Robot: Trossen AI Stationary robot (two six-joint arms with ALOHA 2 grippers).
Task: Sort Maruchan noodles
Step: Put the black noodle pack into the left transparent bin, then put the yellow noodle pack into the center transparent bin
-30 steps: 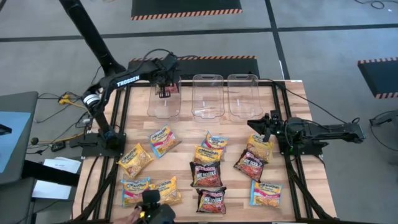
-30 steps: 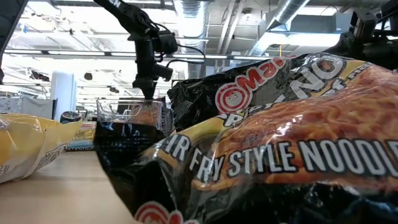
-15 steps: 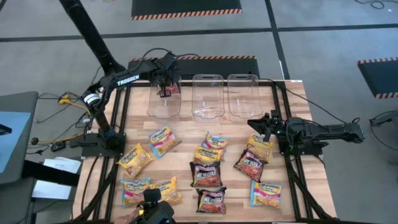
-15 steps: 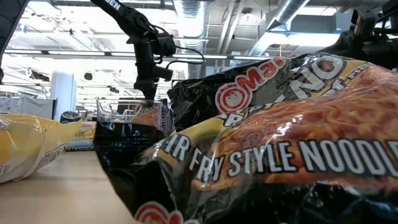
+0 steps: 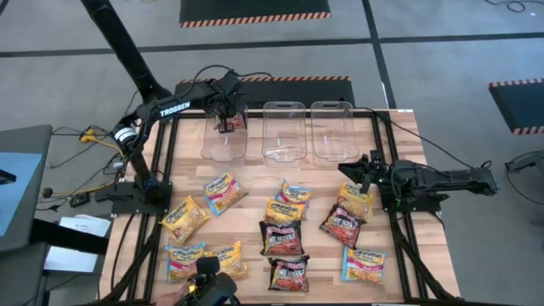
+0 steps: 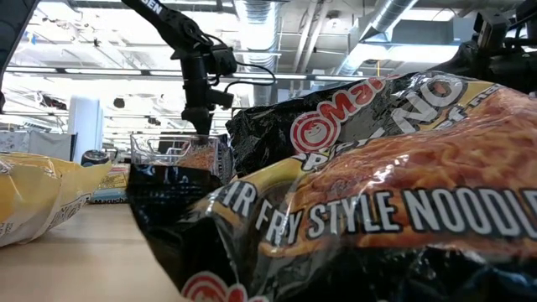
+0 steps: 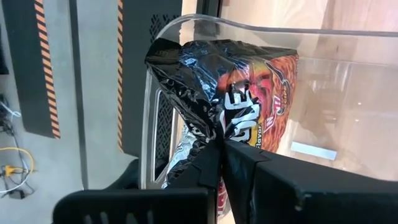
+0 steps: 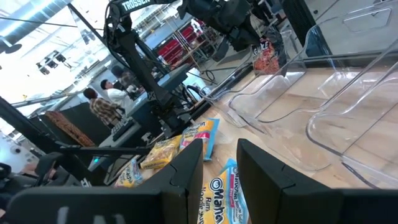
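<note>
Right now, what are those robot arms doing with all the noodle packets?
They are sorting them into clear tubs. The left pincer is shut on a dark red-black noodle packet and holds it over the leftmost tub. The other two tubs look empty. The right pincer is open and waits above the table's right side, near a yellow packet. About a dozen more packets lie spread on the wooden table.

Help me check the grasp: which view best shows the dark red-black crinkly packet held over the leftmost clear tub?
The left wrist view: the dark red-black crinkly packet fills the middle of the frame, pinched by the shut left gripper at the clear plastic tub's rim. The high view shows only a red speck; the low view shows it dimly through the tub; the right wrist view shows it small and distant.
</note>
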